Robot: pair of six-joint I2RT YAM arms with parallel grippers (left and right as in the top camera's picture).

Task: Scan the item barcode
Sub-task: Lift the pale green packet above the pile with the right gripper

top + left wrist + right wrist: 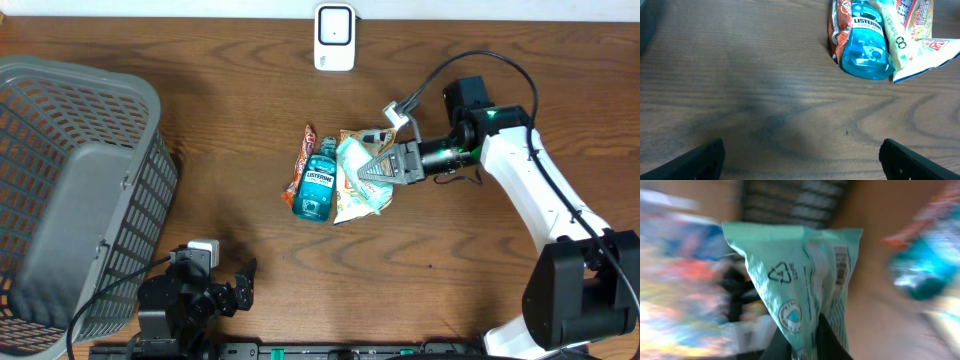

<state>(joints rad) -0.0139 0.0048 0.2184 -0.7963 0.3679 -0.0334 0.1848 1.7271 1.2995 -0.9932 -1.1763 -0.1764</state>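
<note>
**Right claw clamped on mint packet**

Right claw [385, 166] is clenched on one edge of the mint packet [800, 275], and the barcode [840, 265] is visible in the wrist view. The packet is over the pile mid-counter [450, 260]: Listerine bottle [318, 185], orange wrapper [303, 158], white bag [365, 200]. White scanner [334, 37] is well apart at the far edge. Left claw [236, 284] is released, holding nothing, at the near edge beside the basket [60, 90].

White shells over black joints clothe the right arm [530, 175]; a green light [492, 113] glows near its wrist and a black cable [478, 55] loops off it. The left arm [185, 300] and the fingers [700, 160] of the left gripper [802, 159] are black.
</note>
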